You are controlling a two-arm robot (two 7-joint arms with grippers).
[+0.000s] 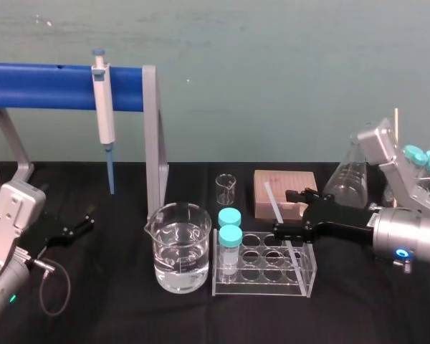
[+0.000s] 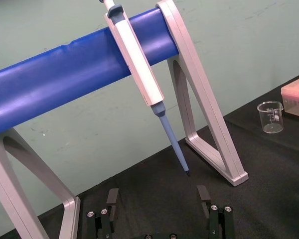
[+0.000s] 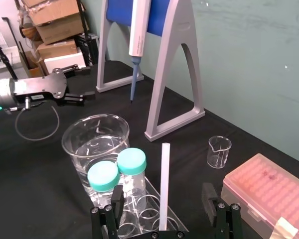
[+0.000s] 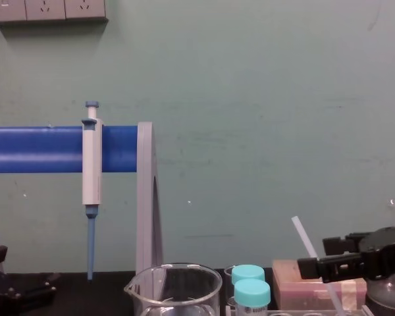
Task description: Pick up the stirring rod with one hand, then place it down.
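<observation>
Translucent white, pencil-thin and straight, the stirring rod (image 3: 164, 184) leans in the clear plastic rack (image 1: 261, 285). It stands between the wide-spread blocky black fingers of the right gripper (image 1: 285, 213), untouched. The left gripper (image 2: 158, 191), fingers apart and empty, sits by the blue-barred stand (image 2: 209, 114).

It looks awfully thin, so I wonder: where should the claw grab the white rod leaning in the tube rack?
Probably the upper shaft of the stirring rod, above the rack, coming in from the robot's right. It leans with its foot in the rack, so only the top is free; the open right claw straddles it there.
</observation>
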